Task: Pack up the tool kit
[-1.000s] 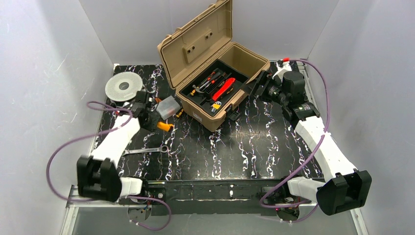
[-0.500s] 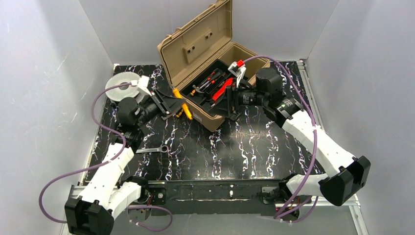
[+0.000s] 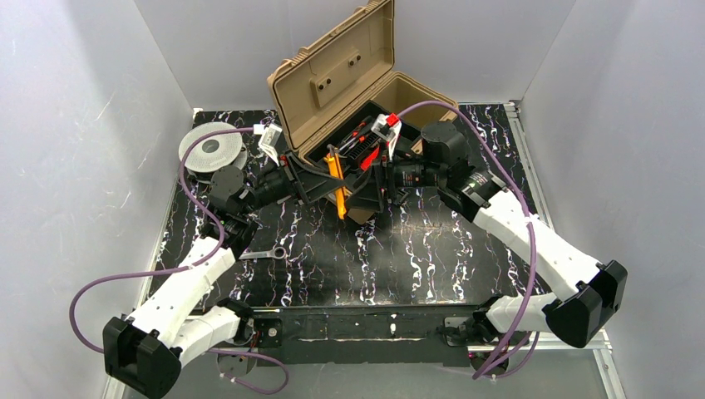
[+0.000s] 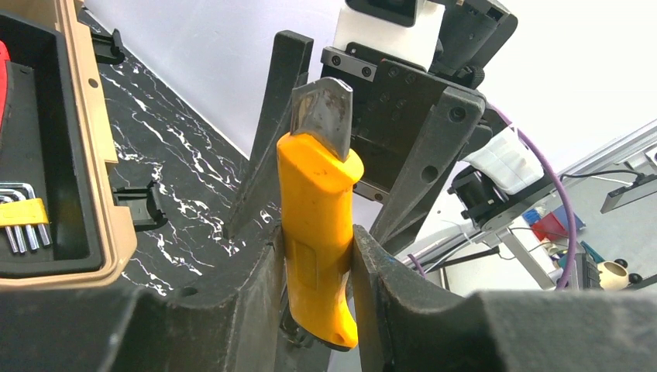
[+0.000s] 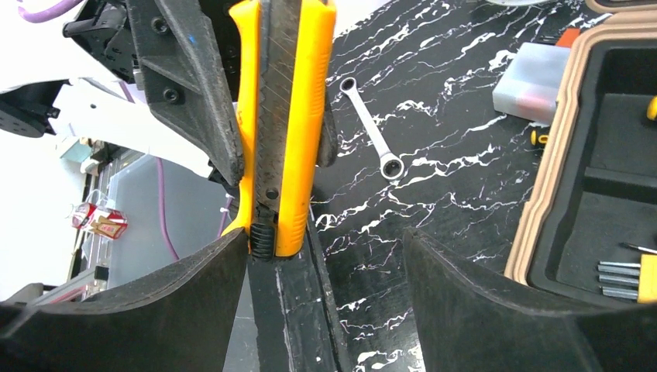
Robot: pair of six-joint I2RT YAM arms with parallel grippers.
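The tan toolbox stands open at the back, with screwdrivers and yellow-held hex keys in its black tray. My left gripper is shut on a yellow utility knife, holding it upright in the air in front of the box. Facing it from the right, my right gripper is open. The knife's lower end reaches between its jaws, close against the left finger. The other finger stands well apart from the knife.
A steel wrench lies on the black marble table near the left arm. A small clear plastic box sits left of the toolbox. A grey round spool rests at the back left.
My left gripper lifted the yellow knife off the table and carried it right, to the front of the toolbox. My right gripper swung left from the box's right side to meet it.
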